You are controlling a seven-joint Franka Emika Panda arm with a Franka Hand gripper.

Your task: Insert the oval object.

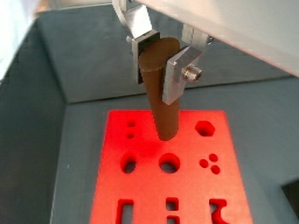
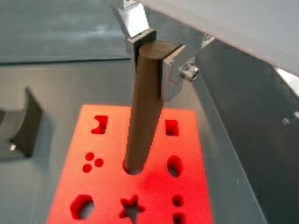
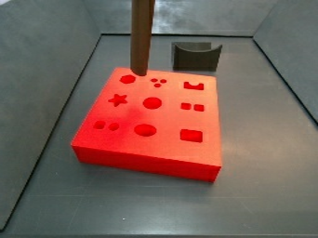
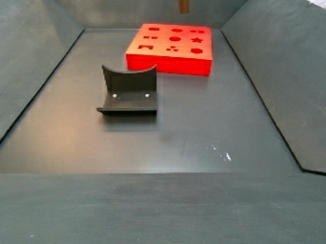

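Note:
The oval object [image 1: 158,92], a long brown peg, hangs upright with its top end clamped between the silver fingers [image 1: 176,77] of my gripper [image 1: 162,54]. Both wrist views show the gripper [image 2: 156,54] shut on the peg [image 2: 140,114]. The peg's lower tip hangs well above the red block [image 1: 222,188]; it does not touch. In a side view the peg [image 3: 140,37] comes down over the far left part of the block [image 3: 168,139], with the gripper above the frame. Another side view shows only the peg's tip [image 4: 185,5].
The red block [image 4: 192,65] has many shaped holes and lies on the dark floor near the far wall. A dark grey U-shaped holder [image 3: 195,56] stands behind the block, visible also from the opposite side [image 4: 128,92] and partly in a wrist view [image 2: 21,127]. Sloped walls enclose the floor.

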